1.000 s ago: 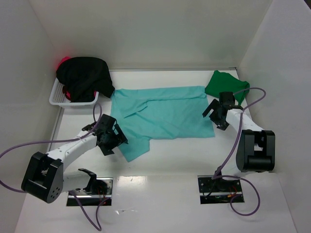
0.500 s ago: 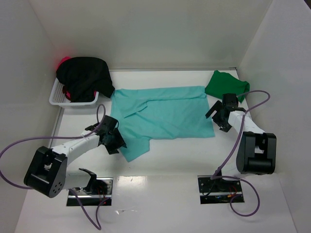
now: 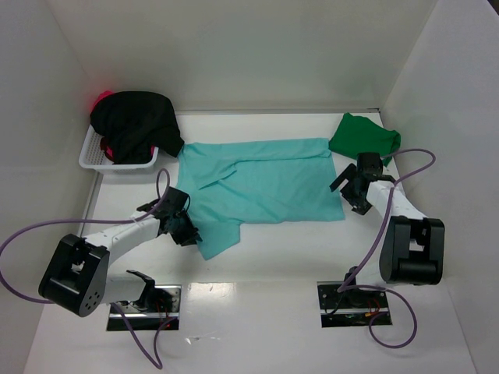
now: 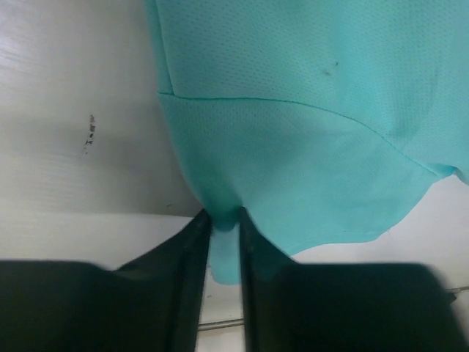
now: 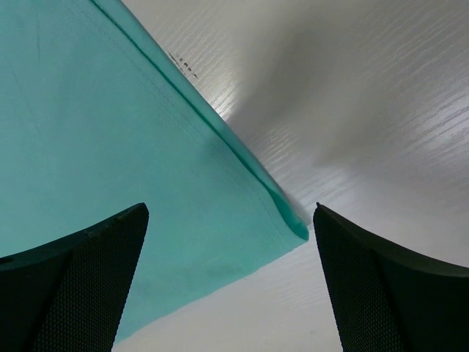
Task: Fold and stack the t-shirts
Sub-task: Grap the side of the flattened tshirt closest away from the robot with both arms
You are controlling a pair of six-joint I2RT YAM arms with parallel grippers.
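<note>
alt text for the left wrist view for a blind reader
The black left gripper pinches a fold at the edge of the light teal t-shirt, low in the frame. The shirt spreads up and right over the white table, a seam curving across it.

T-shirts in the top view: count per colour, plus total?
light teal t-shirt: 1
dark green t-shirt: 1
black t-shirt: 1
red-pink t-shirt, mostly hidden under the black one: 1
Total: 4
</note>
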